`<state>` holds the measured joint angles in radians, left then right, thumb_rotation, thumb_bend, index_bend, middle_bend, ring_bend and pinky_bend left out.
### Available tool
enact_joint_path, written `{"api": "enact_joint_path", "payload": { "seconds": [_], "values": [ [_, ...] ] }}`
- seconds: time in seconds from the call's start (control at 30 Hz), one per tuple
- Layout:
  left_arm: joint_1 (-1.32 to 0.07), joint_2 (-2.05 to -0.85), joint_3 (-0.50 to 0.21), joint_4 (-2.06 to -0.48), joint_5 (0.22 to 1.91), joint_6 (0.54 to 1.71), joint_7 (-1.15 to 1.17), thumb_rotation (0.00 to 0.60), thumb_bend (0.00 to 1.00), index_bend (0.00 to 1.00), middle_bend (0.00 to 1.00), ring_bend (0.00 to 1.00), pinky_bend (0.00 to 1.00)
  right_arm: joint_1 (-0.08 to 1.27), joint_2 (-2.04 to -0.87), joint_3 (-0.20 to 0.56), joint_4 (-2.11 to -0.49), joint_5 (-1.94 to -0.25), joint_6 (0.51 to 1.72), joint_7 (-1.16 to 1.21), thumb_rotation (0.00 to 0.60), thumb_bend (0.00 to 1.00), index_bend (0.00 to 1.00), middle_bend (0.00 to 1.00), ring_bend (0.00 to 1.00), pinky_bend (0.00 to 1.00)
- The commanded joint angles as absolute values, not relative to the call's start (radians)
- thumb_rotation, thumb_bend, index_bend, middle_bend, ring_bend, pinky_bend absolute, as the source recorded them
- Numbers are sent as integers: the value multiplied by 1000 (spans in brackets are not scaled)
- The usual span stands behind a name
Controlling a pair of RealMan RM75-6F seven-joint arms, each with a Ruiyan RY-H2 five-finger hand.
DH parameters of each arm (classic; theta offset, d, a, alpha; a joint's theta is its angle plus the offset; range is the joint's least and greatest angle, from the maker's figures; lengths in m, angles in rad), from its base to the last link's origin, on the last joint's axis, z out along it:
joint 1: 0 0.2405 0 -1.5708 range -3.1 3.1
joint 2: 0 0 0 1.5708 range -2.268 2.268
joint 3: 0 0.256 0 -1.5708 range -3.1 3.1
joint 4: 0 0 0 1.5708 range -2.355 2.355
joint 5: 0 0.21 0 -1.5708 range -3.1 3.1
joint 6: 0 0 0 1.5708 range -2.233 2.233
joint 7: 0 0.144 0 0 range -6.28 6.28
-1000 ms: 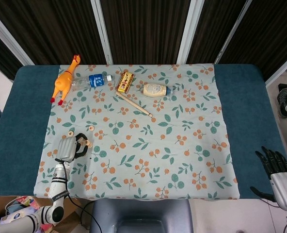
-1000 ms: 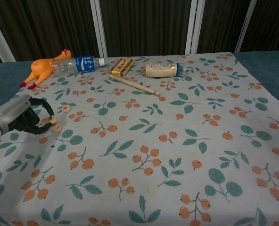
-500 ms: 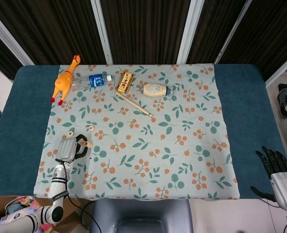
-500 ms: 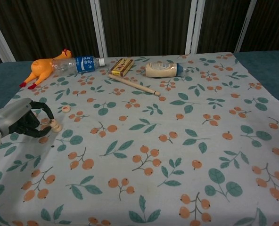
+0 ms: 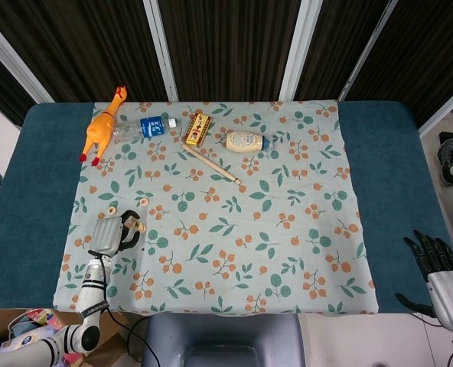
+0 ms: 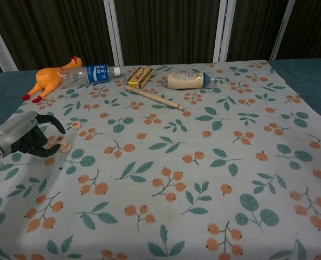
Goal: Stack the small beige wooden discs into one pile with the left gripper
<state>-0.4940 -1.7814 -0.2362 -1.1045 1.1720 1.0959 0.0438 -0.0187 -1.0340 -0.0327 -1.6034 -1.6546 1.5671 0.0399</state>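
Observation:
A small beige wooden disc pile point(image 6: 64, 145) lies on the leaf-print cloth just right of my left hand point(image 6: 25, 138); in the head view the same pile point(image 5: 139, 226) sits at the fingertips of that hand point(image 5: 112, 233). The fingers are slightly open around the pile, holding nothing. A single disc point(image 6: 76, 125) lies a little farther back, seen from the head as a disc point(image 5: 143, 202). Another disc point(image 5: 112, 210) lies just behind the hand. My right hand point(image 5: 431, 256) hangs off the table's right front corner, fingers apart and empty.
Along the back of the cloth lie a rubber chicken point(image 5: 100, 130), a water bottle point(image 5: 146, 127), a yellow box point(image 5: 198, 128), a cream squeeze bottle point(image 5: 246, 141) and a wooden stick point(image 5: 211, 163). The cloth's left edge point(image 5: 70, 229) runs close to my left hand.
My left hand's fingers, curled round onto the disc pile before, have opened slightly and are still around it. The pile stays in place. The right hand has not moved.

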Motion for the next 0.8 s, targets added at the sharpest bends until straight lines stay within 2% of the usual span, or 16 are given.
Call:
{"api": "enact_joint_path", "payload": {
  "seconds": [0.03, 0.13, 0.27, 0.4, 0.57, 0.8],
  "values": [
    [-491, -1773, -237, -1118, 1181, 1108, 34, 600, 396, 373, 1000, 1000, 1000, -19, -1034, -32, -1603, -1654, 1568, 41, 600, 159, 0, 0, 0, 0],
    [-489, -1746, -254, -1154, 1197, 1133, 2, 600, 396, 373, 1000, 1000, 1000, -18, -1033, -31, -1604, -1652, 1567, 43, 600, 159, 0, 0, 0, 0],
    [-502, -1701, -310, -1176, 1178, 1144, -18, 600, 417, 373, 1000, 1000, 1000, -20, -1031, -30, -1602, -1652, 1572, 52, 600, 159, 0, 0, 0, 0],
    [-532, -1676, -347, -1141, 1119, 1077, -11, 600, 420, 373, 1000, 1000, 1000, -19, -1032, -30, -1602, -1652, 1570, 47, 600, 159, 0, 0, 0, 0],
    [-560, -1667, -343, -1071, 1075, 981, -9, 600, 405, 375, 1000, 1000, 1000, -20, -1035, -29, -1605, -1650, 1570, 40, 600, 159, 0, 0, 0, 0],
    [-569, -1719, -309, -960, 1065, 933, -29, 600, 398, 384, 1000, 1000, 1000, -17, -1038, -30, -1606, -1648, 1560, 30, 600, 159, 0, 0, 0, 0]
  ]
}}
